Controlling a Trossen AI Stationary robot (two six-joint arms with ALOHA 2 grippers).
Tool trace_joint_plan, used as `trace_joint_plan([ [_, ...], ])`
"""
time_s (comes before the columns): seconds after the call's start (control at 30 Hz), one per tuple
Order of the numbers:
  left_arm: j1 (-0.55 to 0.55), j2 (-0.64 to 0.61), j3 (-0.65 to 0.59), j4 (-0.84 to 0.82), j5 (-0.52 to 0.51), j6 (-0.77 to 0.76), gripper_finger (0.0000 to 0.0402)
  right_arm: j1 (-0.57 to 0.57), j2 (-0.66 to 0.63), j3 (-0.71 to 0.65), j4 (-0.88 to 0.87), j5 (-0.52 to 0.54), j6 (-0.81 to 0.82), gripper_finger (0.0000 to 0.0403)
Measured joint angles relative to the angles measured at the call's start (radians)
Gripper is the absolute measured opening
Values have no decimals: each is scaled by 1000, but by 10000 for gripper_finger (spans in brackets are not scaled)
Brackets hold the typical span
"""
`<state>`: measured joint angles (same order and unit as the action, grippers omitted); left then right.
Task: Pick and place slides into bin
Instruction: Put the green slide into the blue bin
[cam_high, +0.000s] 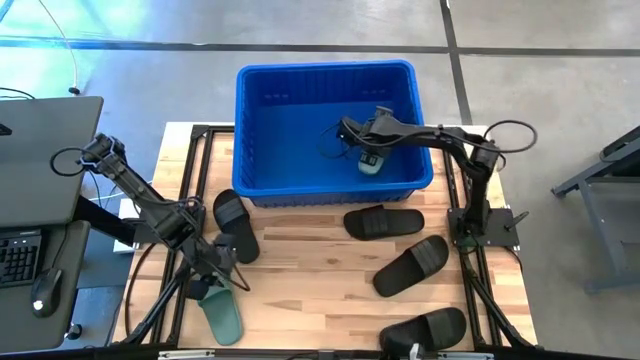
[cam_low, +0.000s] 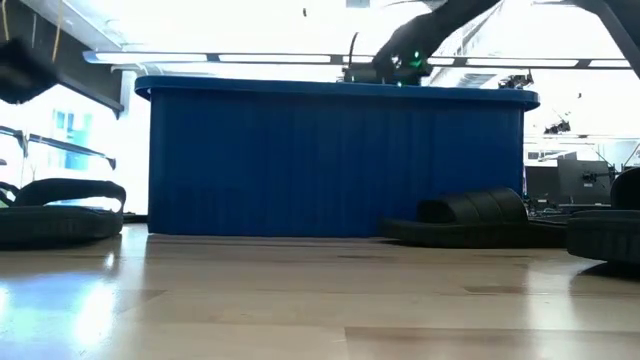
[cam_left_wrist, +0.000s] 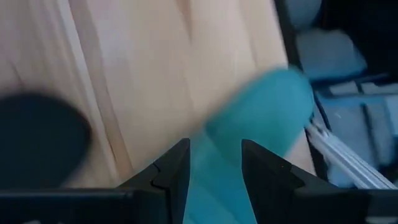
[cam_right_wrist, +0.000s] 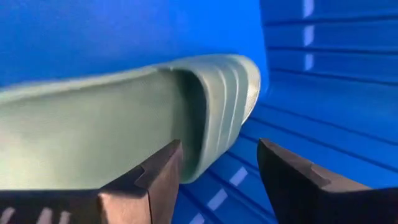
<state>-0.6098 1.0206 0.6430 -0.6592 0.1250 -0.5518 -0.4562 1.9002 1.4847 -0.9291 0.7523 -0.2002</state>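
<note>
Seen from above: right gripper (cam_high: 368, 150) inside the bin (cam_high: 262, 140), over a sage green slide (cam_high: 371, 163) right of and below the bin's centre. Fingers apart in the right wrist view, slide (cam_right_wrist: 112, 124) just ahead of them (contact unclear). Hidden from the low view behind the bin wall (cam_low: 330, 160). Left gripper (cam_high: 215, 280) at the table's 8 o'clock, fingers (cam_left_wrist: 171, 177) spread over the second green slide (cam_left_wrist: 261, 118). Four black slides (cam_high: 385, 221) on the wood (cam_high: 300, 290).
</note>
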Motion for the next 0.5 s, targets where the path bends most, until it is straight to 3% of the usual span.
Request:
trace_joint_plan([
  [0.17, -7, 94, 0, -81, 125, -109, 128, 62, -88, 0, -2, 6, 66, 200],
  [0.33, -34, 207, 0, -21, 202, -116, 128, 128, -182, 1, 0, 8, 119, 193],
  [0.5, -34, 241, 1, 12, 292, -181, 128, 192, -264, 1, 31, 24, 174, 184],
])
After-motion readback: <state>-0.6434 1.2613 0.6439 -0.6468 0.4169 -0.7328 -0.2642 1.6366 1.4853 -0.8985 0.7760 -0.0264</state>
